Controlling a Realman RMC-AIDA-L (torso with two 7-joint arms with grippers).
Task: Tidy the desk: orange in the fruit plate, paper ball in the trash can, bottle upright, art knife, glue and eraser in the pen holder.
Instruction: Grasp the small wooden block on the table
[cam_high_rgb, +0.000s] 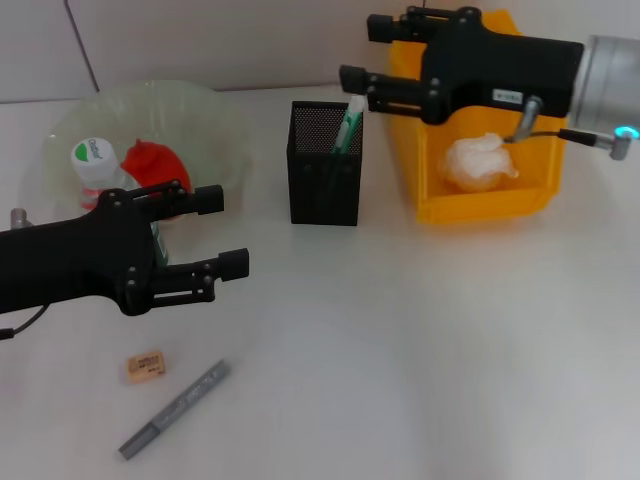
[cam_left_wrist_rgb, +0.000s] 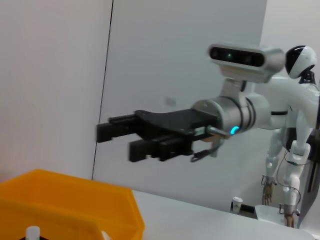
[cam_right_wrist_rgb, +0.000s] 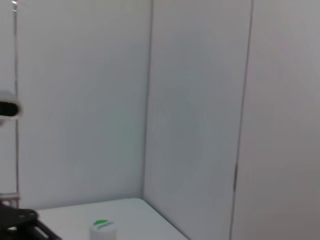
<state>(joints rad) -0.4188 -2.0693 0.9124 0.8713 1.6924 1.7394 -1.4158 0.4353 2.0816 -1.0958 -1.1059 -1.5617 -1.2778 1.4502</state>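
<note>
Both end effectors hovering, fingers apart, gripping nothing.
Right end effector (cam_high_rgb: 357, 55) sitting over trash can (cam_high_rgb: 324, 165); left end effector (cam_high_rgb: 221, 231) hanging beside fruit plate (cam_high_rgb: 60, 135) (eraser (cam_high_rgb: 145, 366) lying near counter's front-left edge).

Overhead head view; sideways wrist views

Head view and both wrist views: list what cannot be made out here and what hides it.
- Fruit plate: the left gripper and its arm cover the near part in the head view; the red item there cannot be identified.
- Bottle: lower body hidden by the same arm.
- Pen holder: mesh hides the lower part of its contents.
- Trash can: the right gripper covers its far end.
</note>
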